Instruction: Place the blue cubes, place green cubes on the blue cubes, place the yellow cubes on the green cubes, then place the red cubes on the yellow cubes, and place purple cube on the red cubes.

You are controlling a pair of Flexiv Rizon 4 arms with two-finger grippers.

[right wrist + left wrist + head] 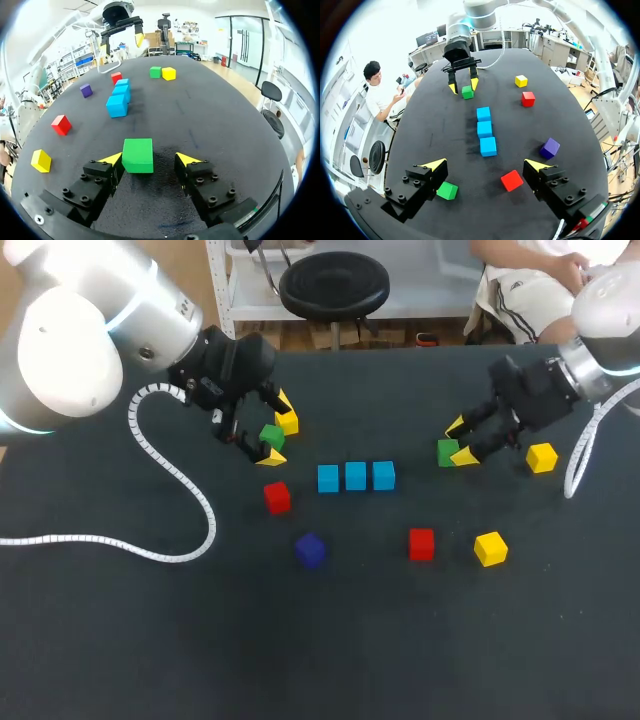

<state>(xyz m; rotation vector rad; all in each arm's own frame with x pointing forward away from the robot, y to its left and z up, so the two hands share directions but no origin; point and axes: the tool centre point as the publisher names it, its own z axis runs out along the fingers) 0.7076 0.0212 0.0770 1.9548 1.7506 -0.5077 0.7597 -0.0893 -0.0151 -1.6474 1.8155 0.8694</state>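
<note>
Three blue cubes [355, 476] are sitting in a close row, in a single layer, at the middle of the table [320, 660]. The left hand [277, 429] is hanging over the far left part of the table with its fingers spread and released. The left green cube [271, 436] is lying between them, close by one finger [432, 167] and well apart from the other. A first yellow cube [288, 422] is resting just beside this green cube, towards the far edge. The right hand [460, 441] is sitting low at the far right, its fingers partly open and closing. The right green cube [137, 155] is lying between its fingers, close against one and showing a plain gap to the other [189, 161]. Strips of bare table are separating each hand from the blue row. A left red cube [277, 497] is lying near the row's left end, and a purple cube [310, 549] is lying nearer the front. A right red cube [421, 543] and a second yellow cube [491, 548] are lying apart at the right front. A third yellow cube [541, 457] is lying beyond the right hand, towards the right edge. A white coiled cable [170, 490] is trailing across the left side, and a broad bare band is running along the near edge.
</note>
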